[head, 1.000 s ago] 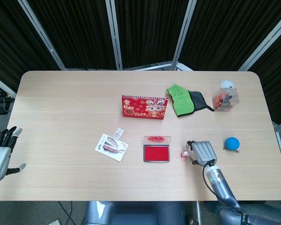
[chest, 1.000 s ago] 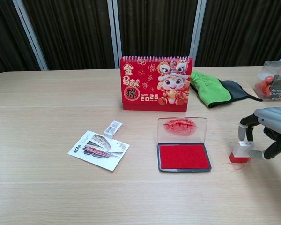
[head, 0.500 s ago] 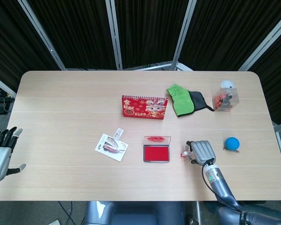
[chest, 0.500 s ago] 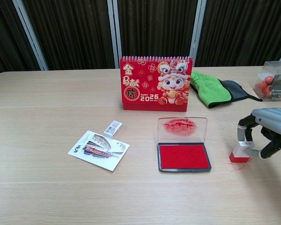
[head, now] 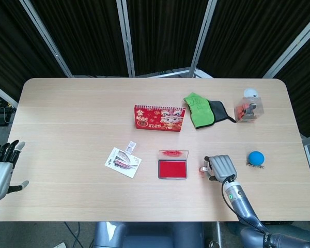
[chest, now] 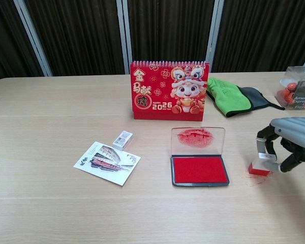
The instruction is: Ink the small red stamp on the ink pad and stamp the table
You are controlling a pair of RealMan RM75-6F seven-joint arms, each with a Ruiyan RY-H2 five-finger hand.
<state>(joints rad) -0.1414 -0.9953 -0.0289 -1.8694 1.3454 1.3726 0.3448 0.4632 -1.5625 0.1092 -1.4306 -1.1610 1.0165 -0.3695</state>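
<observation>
The small red stamp (chest: 260, 166) has a red base and a pale top; it stands on the table right of the ink pad, also the stamp (head: 204, 168) in the head view. My right hand (chest: 290, 140) pinches its top between thumb and a finger, the right hand (head: 221, 167) arching over it. The open ink pad (chest: 200, 169) shows a red cushion and a smeared clear lid; from above the ink pad (head: 172, 168) lies at table centre. Faint red marks sit on the wood around the stamp. My left hand (head: 1, 168) hangs off the table's left edge, fingers spread, holding nothing.
A red 2026 desk calendar (chest: 169, 91) stands behind the pad. A green and grey cloth (chest: 235, 100), a clear box (chest: 297, 94), a blue ball (head: 256, 157), a printed card (chest: 107, 161) and a small white box (chest: 123, 139) lie around.
My right hand has shifted slightly toward the far side, and the stamp between its fingers has tilted a little. The left hand has stayed still.
</observation>
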